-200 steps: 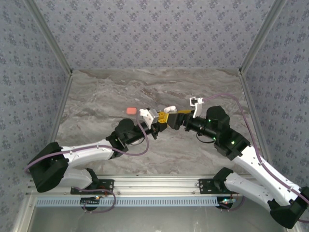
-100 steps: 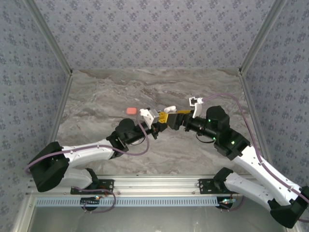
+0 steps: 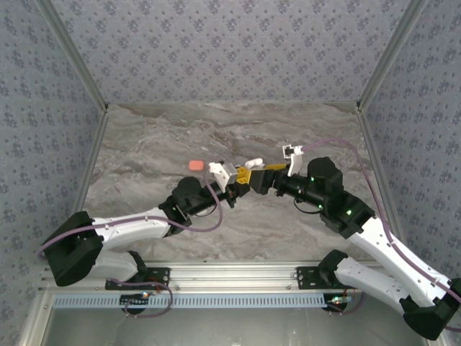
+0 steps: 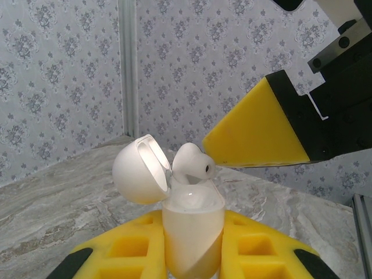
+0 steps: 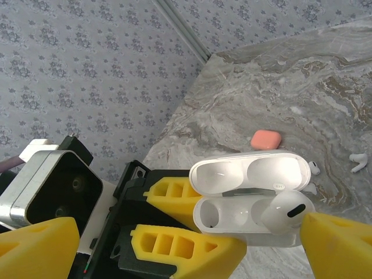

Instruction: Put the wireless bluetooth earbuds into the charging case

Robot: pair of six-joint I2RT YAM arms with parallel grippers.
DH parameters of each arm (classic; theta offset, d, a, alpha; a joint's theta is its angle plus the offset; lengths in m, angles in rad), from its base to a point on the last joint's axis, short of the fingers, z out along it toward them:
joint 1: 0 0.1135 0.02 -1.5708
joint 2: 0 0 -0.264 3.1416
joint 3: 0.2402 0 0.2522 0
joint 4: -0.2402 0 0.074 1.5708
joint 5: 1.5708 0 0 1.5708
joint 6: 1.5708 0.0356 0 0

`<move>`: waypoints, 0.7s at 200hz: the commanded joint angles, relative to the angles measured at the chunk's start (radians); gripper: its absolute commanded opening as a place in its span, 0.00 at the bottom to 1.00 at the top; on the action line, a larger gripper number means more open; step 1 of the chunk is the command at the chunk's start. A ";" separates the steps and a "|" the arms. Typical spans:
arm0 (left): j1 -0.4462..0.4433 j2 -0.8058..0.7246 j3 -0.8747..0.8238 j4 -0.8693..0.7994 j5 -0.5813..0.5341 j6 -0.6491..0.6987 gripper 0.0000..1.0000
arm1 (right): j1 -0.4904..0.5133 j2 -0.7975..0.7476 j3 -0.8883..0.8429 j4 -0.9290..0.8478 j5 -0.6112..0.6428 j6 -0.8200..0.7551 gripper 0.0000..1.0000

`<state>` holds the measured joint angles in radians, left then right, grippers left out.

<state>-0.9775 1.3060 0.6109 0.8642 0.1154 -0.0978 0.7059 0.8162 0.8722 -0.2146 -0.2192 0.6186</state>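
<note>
Over the last second almost nothing had moved; my left gripper (image 3: 238,182) stayed clamped on the open case (image 5: 244,218); my right gripper (image 3: 261,173) stayed spread wide, 1 finger just beside the earbud (image 5: 288,210). That earbud stood in 1 well, its head proud of the rim; the other well was empty. I judged the bud let go but not seated; it wanted a press, then a 2nd from the loose buds (image 5: 358,162) on the table.
</note>
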 commanded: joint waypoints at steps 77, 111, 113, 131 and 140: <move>-0.004 0.007 0.043 0.038 0.015 -0.009 0.00 | 0.011 0.019 0.033 0.038 -0.037 -0.010 1.00; -0.004 0.008 0.042 0.035 0.015 -0.006 0.00 | 0.016 0.022 0.034 0.044 -0.040 -0.012 1.00; -0.004 0.008 0.042 0.036 0.014 -0.005 0.00 | 0.016 0.022 0.035 0.042 -0.039 -0.012 1.00; -0.004 0.007 0.042 0.037 0.014 -0.006 0.00 | 0.016 0.018 0.039 0.029 -0.032 -0.020 1.00; -0.004 0.006 0.040 0.039 0.013 -0.007 0.00 | 0.015 0.014 0.042 0.013 -0.023 -0.026 1.00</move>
<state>-0.9771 1.3148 0.6128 0.8639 0.1154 -0.0978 0.7174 0.8383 0.8742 -0.2028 -0.2447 0.6186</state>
